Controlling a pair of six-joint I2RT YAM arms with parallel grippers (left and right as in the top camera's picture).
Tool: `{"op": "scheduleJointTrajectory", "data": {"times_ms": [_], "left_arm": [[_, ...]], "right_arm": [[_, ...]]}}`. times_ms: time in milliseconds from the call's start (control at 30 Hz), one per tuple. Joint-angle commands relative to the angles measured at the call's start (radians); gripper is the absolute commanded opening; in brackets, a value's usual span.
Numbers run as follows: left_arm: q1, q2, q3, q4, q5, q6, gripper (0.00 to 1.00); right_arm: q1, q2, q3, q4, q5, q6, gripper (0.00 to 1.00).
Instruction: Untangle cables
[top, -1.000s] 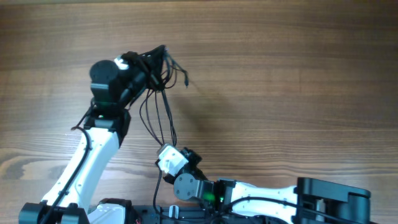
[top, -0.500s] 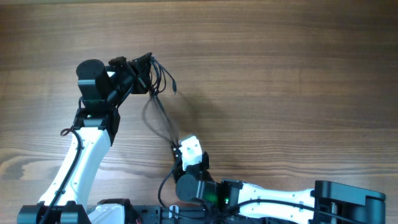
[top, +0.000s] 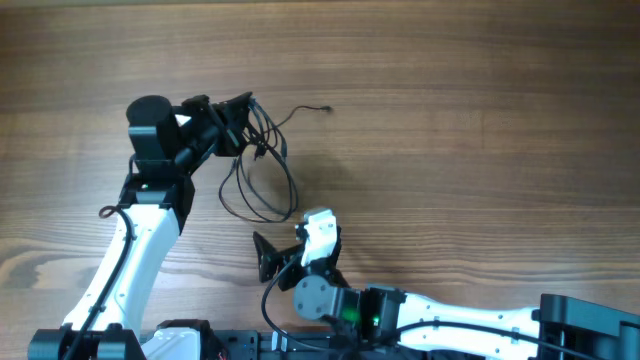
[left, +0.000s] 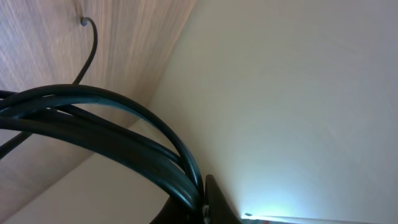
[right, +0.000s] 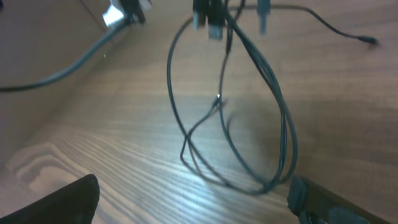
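Table (top: 480, 120): spreading wood-grained under both arms.
Right arm (top: 450, 310): lying low along the near edge, white with black joints, pointing its wrist toward the middle of the wood.
Left arm (top: 140, 250): rising from the near left corner, bending at a black joint and reaching to the right.
Cables (left: 143, 140): hanging as a thin black bundle from the left gripper, filling the left wrist view up close, drooping in the air between the two grippers.
Left gripper (top: 238, 118): clamping shut on the upper part of the bundle, holding the bundle off the wood.
Right gripper (right: 194, 183): standing wide open and gripping nothing, facing the cables from the near side and showing only two dark finger ends at the bottom corners of the right wrist view.
Loops (top: 291, 195): hanging in the air below the left gripper, lying close ahead of the open jaws but not touching them.
Loose end (top: 328, 107): trailing away to the right of the bundle, sticking out above the wood and ending in a small plug.
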Motion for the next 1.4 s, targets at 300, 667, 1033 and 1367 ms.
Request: {"op": "scheduleJointTrajectory", "data": {"times_ms": [300, 667, 1033, 1367], "left_arm": [[-0.176, -0.007, 0.023, 0.055, 0.095, -0.157, 0.04], [-0.285, -0.097, 0.027, 0.076, 0.075, -0.157, 0.04], [-0.245, -0.132, 0.031, 0.079, -0.138, -0.157, 0.04], [-0.14, -0.092, 0.031, 0.025, -0.224, -0.155, 0.04]], "right_arm": [[-0.164, 0.019, -0.01, 0.147, -0.317, -0.363, 0.93], [-0.223, 0.225, -0.009, 0.459, -0.336, -0.359, 0.44], [-0.122, 0.193, -0.008, 0.335, -0.552, -0.491, 0.04], [0.058, 0.051, -0.008, -0.004, -0.237, -0.568, 0.04]]}}
